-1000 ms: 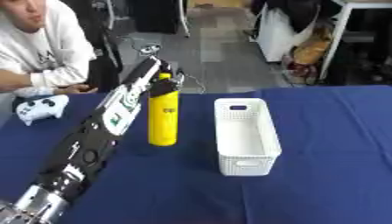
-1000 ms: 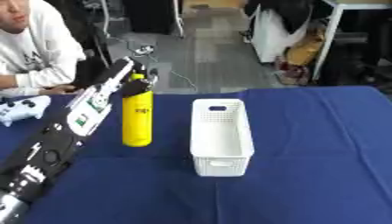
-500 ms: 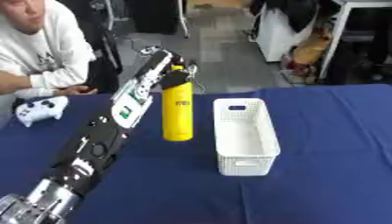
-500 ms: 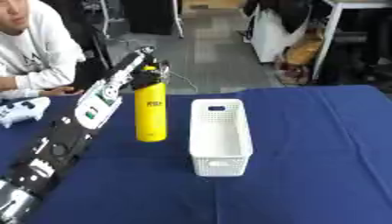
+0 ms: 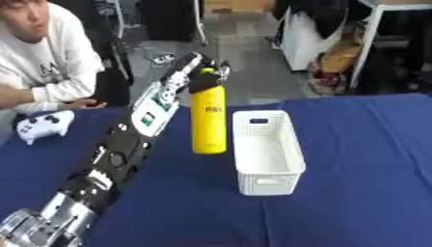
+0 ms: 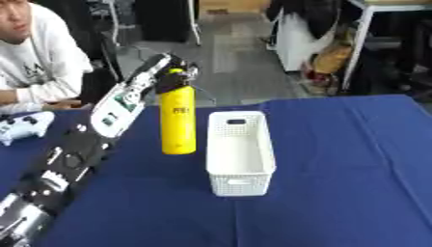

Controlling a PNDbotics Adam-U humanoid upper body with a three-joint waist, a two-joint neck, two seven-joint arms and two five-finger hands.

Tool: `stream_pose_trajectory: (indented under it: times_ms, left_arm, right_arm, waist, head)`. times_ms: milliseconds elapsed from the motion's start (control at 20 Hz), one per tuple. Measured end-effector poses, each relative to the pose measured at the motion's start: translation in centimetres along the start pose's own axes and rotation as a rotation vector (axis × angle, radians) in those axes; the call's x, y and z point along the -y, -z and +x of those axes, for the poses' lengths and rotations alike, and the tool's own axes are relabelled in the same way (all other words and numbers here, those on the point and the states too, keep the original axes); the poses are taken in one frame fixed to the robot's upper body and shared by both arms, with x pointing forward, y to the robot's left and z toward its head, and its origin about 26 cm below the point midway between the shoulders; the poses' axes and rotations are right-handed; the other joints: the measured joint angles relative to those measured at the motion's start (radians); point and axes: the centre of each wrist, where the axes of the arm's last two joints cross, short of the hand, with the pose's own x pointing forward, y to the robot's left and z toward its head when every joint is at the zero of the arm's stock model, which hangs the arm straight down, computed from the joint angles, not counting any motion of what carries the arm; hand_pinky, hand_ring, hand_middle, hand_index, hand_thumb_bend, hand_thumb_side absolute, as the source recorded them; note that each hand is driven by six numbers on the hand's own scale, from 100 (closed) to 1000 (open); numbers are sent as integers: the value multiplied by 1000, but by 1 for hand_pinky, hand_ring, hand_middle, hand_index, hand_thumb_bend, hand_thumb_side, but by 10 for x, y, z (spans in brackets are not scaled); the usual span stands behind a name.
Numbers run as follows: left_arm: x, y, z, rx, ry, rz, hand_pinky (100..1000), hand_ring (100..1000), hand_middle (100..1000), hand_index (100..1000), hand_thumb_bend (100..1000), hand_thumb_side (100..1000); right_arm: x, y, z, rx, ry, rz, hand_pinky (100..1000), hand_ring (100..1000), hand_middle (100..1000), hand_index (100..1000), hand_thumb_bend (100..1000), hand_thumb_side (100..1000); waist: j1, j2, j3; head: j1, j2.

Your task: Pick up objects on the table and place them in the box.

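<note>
A tall yellow bottle [image 5: 209, 123] with a yellow cap hangs upright, its base just above the blue table [image 5: 363, 159]. My left hand [image 5: 199, 71] is shut on its cap, with the long black and silver arm running up from the lower left. The bottle hangs just left of the white perforated box [image 5: 267, 152], close to its left wall. The box stands lengthwise in the table's middle and looks empty. My right hand shows in neither view.
A white game controller [image 5: 40, 127] lies at the table's far left edge. A person in a white top sits behind that corner, hands by the edge. Chairs, bags and a white desk stand on the floor beyond the table.
My left hand has lifted the yellow bottle off the table and carried it to the right, from well left of the box to right beside its left wall.
</note>
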Motion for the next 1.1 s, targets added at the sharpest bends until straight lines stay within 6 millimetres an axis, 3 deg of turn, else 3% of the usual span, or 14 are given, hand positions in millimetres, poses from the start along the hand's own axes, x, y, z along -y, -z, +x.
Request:
stream_pose_trajectory:
  times_ms: [550,1100]
  left_arm:
    - [-6,9,21,42,-5,-13,100,100,100,273,100,600]
    - [5,15,32,66,-47,-32,100,100,100,276,100,601]
  right_arm:
    - [0,1,0,-1,4,1,100,216,215,361,150,796]
    - [-3,5,0,12,23,11,100,216,215,361,152,795]
  waist:
    - [13,-16,-2]
    - [20,-17,-22]
  head:
    - [0,-7]
    - [21,-17]
